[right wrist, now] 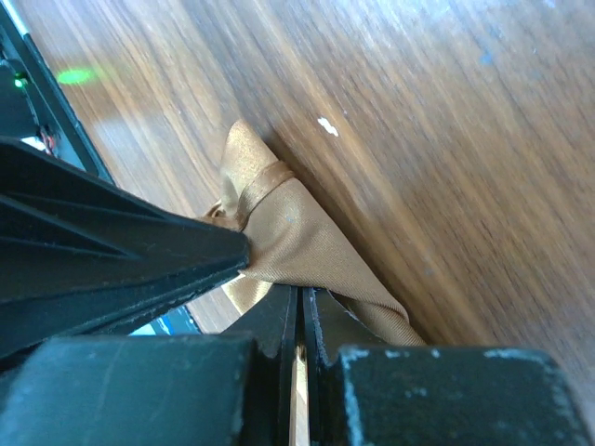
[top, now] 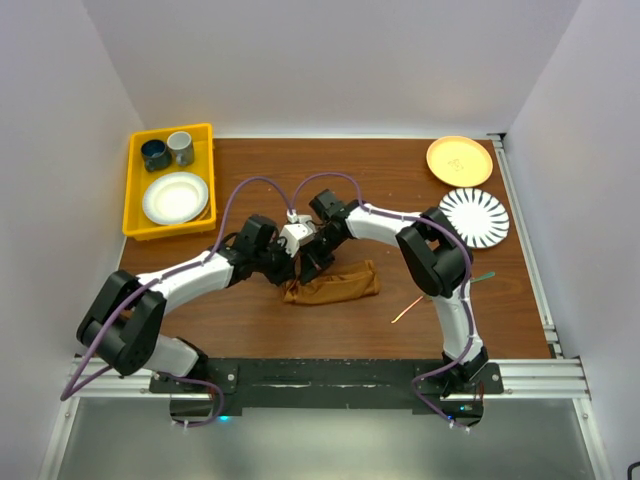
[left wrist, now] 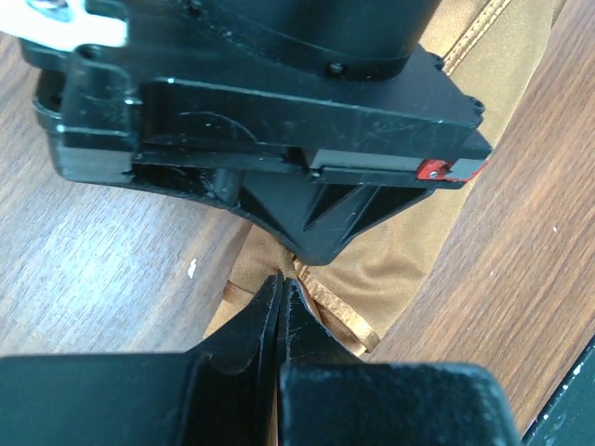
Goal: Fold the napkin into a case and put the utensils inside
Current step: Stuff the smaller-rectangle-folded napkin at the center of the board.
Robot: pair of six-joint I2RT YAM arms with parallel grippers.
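the napkin (top: 335, 284) is seen lying bunched into a loose, narrow roll near the middle of the table (top: 400, 190), its satin hem showing at the left end; it is not shaped into a neat case; both arms are brought together over that left end; the left gripper (left wrist: 281, 295) is seen with its jaws pressed tight together, the tips set right at the hem, though whether cloth is pinched between them cannot be told; the right gripper (right wrist: 299, 302) is likewise closed, with the cloth drawn up in taut folds into its tips, so a corner is held there; a small red mark on the right gripper's body is too small to be read; a thin utensil (top: 407, 309) is left on the bare wood to the right of the napkin, apart from it, and a green-handled piece (top: 483, 273) is seen at the table's right edge; the table is of brown wood grain; a yellow tray (top: 135, 190) at the far left is filled with two cups (top: 155, 154) and a white plate (top: 175, 197); a yellow plate (top: 459, 160) and a striped plate (top: 474, 216) are set at the far right; the space is closed in by plain white walls (top: 330, 60).
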